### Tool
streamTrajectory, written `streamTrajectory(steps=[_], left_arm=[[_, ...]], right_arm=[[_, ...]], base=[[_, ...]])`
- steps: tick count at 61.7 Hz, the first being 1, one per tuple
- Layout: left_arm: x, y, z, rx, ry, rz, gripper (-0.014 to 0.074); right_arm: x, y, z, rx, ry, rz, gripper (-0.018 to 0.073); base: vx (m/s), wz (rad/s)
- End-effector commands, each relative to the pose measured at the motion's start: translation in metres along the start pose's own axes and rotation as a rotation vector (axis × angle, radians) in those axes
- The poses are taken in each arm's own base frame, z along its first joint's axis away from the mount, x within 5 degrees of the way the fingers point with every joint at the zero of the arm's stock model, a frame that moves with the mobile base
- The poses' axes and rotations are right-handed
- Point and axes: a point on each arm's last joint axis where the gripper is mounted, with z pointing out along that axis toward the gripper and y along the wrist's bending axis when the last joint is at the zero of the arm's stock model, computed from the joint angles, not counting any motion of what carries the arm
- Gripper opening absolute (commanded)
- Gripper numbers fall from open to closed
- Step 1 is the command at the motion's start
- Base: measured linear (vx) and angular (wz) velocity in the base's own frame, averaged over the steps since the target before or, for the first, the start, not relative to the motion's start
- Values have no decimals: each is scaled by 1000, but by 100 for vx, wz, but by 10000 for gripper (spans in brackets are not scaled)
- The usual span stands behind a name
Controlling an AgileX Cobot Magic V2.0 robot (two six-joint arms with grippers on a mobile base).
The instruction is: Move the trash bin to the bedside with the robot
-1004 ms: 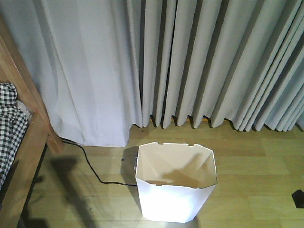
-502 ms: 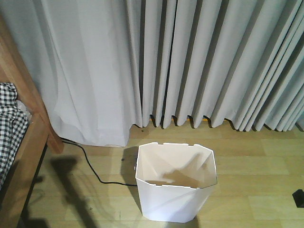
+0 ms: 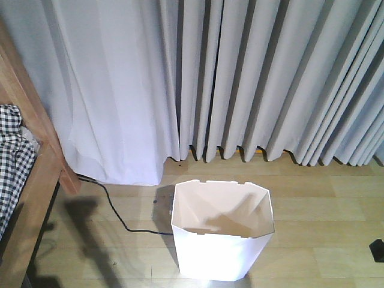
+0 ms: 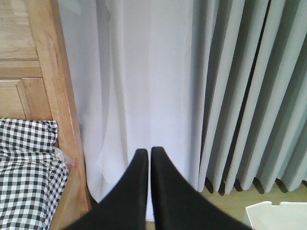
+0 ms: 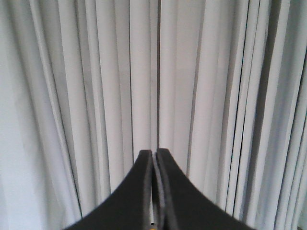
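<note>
Pale grey pleated curtains (image 3: 240, 78) above light wooden floor (image 3: 324, 228)

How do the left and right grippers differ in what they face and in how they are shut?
The left gripper faces the curtain beside the bed, with the trash bin at its lower right; the right gripper faces only curtain. The left's tips show a thin gap; the right's look pressed together. Both are black, shut and hold nothing.

Two black pincers, one on each arm.

The left pincer (image 4: 149, 152) has two smooth, matte black fingers (image 4: 136, 182) that broaden toward the wrist and narrow to rounded tips, curving like a beak. The right pincer (image 5: 155, 153) is the same dark, curved shape, with a thin pale grey strip showing along the inner edge where its two fingers (image 5: 139, 187) meet.
</note>
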Motion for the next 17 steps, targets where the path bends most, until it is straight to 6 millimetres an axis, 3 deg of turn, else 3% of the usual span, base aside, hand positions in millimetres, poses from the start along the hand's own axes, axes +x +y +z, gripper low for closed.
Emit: streamTrajectory(steps=[1,17], left_arm=[[-1,0,1,4,-65,-8,-7],[-1,0,1,4,-65,-8,-7]], right_arm=[[-5,0,-1,0,-85,-19,-9],[-5,0,-1,0,-84,-19,-9]], base=[[0,0],[0,0]])
